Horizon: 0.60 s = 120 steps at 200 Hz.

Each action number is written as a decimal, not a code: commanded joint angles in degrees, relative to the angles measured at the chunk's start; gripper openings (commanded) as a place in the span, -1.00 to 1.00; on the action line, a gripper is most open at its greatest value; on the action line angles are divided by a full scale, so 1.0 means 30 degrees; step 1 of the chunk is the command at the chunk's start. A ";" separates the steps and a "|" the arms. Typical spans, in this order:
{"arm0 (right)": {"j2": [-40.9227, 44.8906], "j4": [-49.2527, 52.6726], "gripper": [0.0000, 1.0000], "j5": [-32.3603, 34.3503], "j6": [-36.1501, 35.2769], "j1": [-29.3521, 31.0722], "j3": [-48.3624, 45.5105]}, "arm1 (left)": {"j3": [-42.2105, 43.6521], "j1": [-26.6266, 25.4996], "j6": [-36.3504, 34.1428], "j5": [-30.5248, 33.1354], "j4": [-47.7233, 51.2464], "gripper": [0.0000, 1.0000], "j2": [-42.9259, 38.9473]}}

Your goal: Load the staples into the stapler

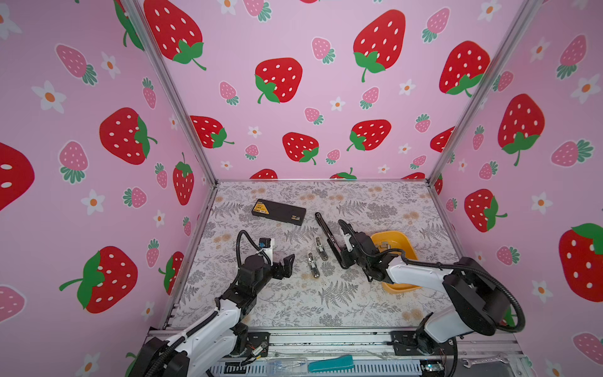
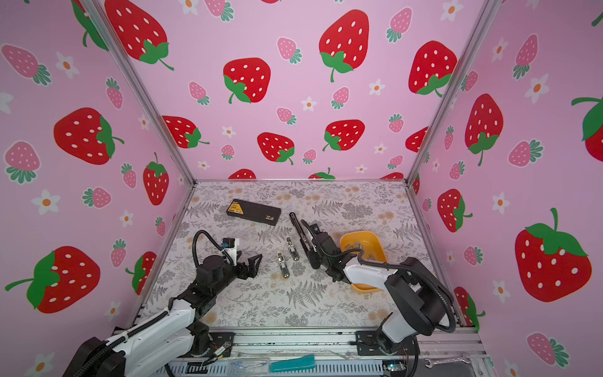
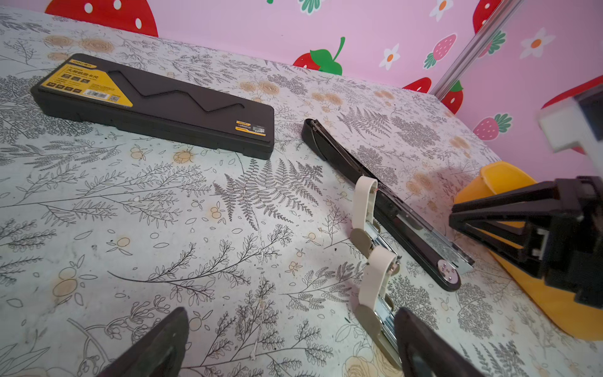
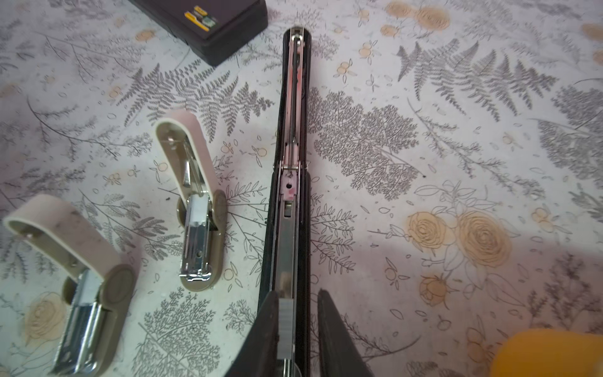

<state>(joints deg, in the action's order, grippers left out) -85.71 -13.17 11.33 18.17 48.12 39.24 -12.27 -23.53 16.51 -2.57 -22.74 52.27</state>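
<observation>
The long black stapler (image 1: 328,238) (image 4: 290,228) lies opened flat on the floral table, its silver channel facing up. My right gripper (image 1: 342,258) (image 4: 297,293) straddles its near end. A short grey strip of staples (image 4: 285,326) lies in the channel against one finger. The other finger stands apart from it, so the jaws are narrowly open. More staples (image 1: 385,244) show in the yellow tray (image 1: 396,234). My left gripper (image 1: 287,264) (image 3: 293,342) hangs wide open and empty, left of two small beige staplers.
Two small beige staplers (image 1: 319,248) (image 1: 313,266) stand hinged open between the arms. A black flat case (image 1: 279,212) lies at the back left. The yellow tray sits under my right arm. A teal object (image 1: 331,363) and a wrench (image 1: 483,360) rest on the front rail.
</observation>
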 commanded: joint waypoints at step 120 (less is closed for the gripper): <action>0.7121 1.0591 -0.42 0.6238 0.3958 -0.3356 0.3556 | -0.4978 0.0052 -0.6448 -0.3307 -0.2249 0.86 0.3944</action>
<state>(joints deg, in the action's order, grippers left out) -64.34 8.69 27.14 28.62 42.81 52.01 -30.06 -23.42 3.62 -8.73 -27.88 64.95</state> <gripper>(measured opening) 0.293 0.923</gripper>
